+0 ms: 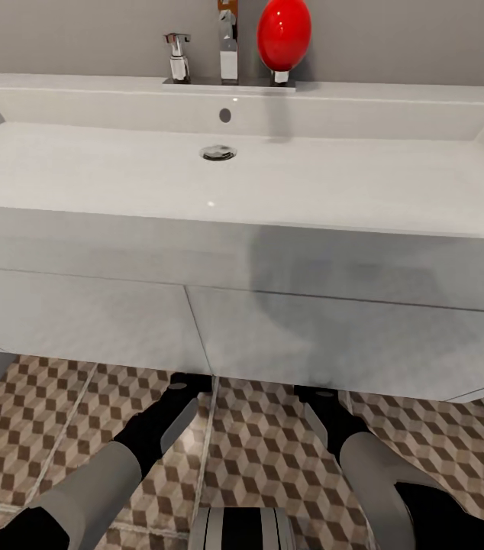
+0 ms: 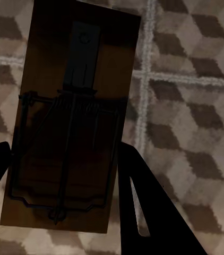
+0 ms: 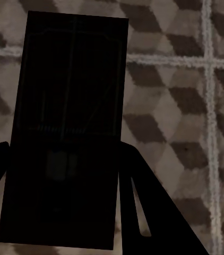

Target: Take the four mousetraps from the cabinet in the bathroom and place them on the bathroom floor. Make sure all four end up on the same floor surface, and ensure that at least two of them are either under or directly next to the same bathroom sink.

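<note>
Scene: We stand squarely before the white sink [image 1: 242,183], its chrome tap [image 1: 228,46] and a red oval bottle [image 1: 283,34] on the back ledge, the white vanity [image 1: 196,328] below and the cube-patterned bathroom floor [image 1: 265,451] at our base.

Arms: Both of our forearms reach forward and down, their ends passing out of sight beneath the vanity's lower edge.

Left gripper [image 2: 64,175]: Closed on a mousetrap [image 2: 69,117], one dark finger on each long side of the board near its middle; the trap hangs over the tiles with its wire bar and spring facing the camera.

Right gripper [image 3: 61,175]: Likewise clamped across the long edges of a second mousetrap [image 3: 64,122], which is in deep shadow; we make out only faint wire lines on it.

Height: We cannot tell whether either board touches the floor or hangs just above it.

Handling, as we judge it: Each trap is a thin, stiff wooden slab, light enough that the grip carries it without sag. The flat edges offer firm purchase, but the faces are smooth, so a slack pinch could let it swivel.

Where to hold: Across the bare wood edges, as now, clear of the spring and wire bar, which could snag a finger or snap.

Task standing: Two traps are at the sink, under or beside the vanity; releasing them low should keep them flat.
</note>
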`<state>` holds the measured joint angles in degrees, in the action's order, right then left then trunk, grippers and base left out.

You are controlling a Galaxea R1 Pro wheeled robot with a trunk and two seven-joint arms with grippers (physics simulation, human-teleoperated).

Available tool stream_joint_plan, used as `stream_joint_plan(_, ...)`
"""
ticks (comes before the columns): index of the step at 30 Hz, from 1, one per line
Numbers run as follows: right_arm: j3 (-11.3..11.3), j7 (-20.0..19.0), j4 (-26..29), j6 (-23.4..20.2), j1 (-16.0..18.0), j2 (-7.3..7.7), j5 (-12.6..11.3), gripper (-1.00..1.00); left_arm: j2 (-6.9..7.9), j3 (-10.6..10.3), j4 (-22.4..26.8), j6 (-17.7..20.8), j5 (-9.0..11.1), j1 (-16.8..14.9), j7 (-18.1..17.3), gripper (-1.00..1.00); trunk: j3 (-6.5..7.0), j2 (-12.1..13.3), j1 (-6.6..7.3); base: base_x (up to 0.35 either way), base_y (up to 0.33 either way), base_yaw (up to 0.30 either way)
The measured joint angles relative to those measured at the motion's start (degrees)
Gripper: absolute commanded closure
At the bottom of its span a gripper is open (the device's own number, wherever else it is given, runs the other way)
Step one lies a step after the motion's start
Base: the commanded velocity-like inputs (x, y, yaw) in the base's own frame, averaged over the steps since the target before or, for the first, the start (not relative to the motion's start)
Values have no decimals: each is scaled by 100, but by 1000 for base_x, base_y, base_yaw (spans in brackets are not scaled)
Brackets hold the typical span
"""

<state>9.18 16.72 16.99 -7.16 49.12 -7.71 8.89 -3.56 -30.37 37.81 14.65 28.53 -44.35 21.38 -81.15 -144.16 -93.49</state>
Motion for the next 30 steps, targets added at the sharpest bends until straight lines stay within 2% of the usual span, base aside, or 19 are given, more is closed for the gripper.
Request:
stream_joint_plan(14,12,-18,3,1,-1,-3,-3,100,-1,-6,-3,-4,9,-70,-5,100,0,0,0,0,0,-1)
stream_joint_plan(18,-2,-19,-256,-7,132,1,1,100,1,-8,-11,-5,9,-70,-6,100,2,0,-1,0,0,-123)
stream_joint_plan(24,-3,-18,-255,-6,133,1,1,100,-1,-9,3,-4,10,-68,-5,100,2,0,-1,0,0,-19)
stream_joint_plan(30,1,-18,-179,-7,130,2,-1,100,0,-3,-95,-5,34,-68,2,100,23,0,-1,0,0,-168)
